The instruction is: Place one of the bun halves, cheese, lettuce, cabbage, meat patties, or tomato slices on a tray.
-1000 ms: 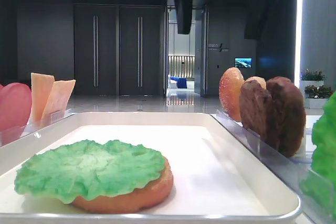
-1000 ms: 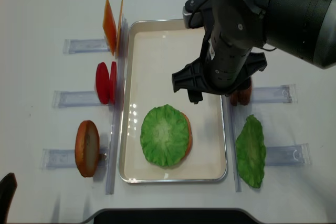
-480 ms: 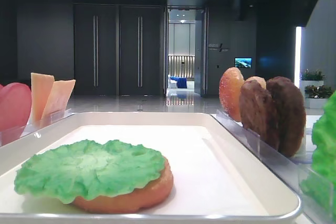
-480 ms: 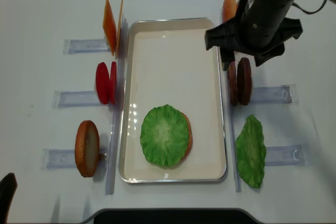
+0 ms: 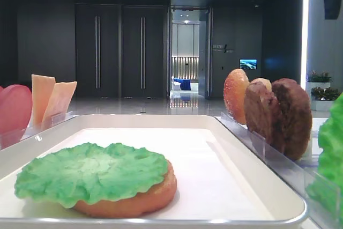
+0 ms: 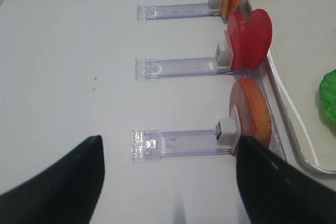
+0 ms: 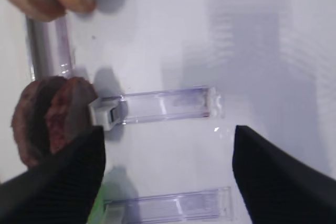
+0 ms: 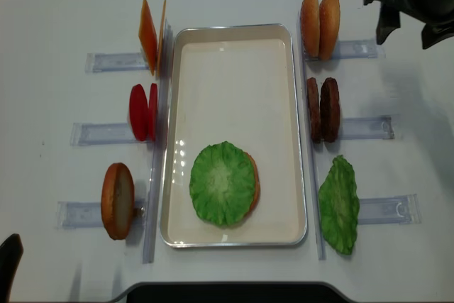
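The cream tray [image 8: 234, 29] holds a lettuce leaf [image 8: 221, 182] lying on a bun half [image 8: 254, 185], also seen up close as lettuce [image 5: 91, 171] over bun [image 5: 136, 201]. My right gripper [image 8: 409, 33] hangs open and empty at the table's far right corner, beyond the standing bun halves [image 8: 319, 25]. Its wrist view shows the gripper [image 7: 168, 177] over bare table beside the meat patties [image 7: 47, 119]. My left gripper [image 6: 168, 182] is open and empty near the left bun half [image 6: 252, 116].
Left of the tray stand cheese slices [image 8: 149, 35], tomato slices [image 8: 143, 111] and a bun half [image 8: 118, 200] in clear holders. On the right stand meat patties [image 8: 323, 109] and a second lettuce leaf [image 8: 339, 205].
My right arm has drawn back from above the tray to the far right corner, empty. The lettuce on the bun half has stayed put.
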Available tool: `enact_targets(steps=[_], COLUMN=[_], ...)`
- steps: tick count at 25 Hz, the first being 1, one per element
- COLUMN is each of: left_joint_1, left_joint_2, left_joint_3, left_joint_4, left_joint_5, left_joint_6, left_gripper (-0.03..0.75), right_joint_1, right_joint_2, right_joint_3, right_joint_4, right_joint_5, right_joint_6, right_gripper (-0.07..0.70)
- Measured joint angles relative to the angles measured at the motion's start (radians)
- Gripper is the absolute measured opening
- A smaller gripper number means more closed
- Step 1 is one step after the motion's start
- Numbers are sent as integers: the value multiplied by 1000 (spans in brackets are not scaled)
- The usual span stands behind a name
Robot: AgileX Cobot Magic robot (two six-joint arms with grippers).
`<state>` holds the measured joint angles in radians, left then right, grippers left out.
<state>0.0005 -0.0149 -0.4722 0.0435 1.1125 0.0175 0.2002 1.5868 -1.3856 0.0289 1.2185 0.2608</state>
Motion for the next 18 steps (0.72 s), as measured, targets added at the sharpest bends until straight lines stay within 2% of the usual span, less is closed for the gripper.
enact_targets(steps=[3,8,15,18], left_joint_1=[0,0,0,0], left_joint_2=[0,0,0,0], left_joint_3=[0,0,0,0], left_joint_4=[0,0,0,0], left_joint_5=[0,0,0,0], left_joint_6=[0,0,0,0], left_gripper=[597,597,597,597], right_joint_1=[-85,-176,-197,-197], right_joint_2=[0,0,-2,-25], right_joint_3=[0,0,3,46], right_joint_4=[36,43,42,42], right_joint_5=[0,0,2,0], right_joint_6=[-50,-117,-158,-161], right_gripper=[486,486,486,486])
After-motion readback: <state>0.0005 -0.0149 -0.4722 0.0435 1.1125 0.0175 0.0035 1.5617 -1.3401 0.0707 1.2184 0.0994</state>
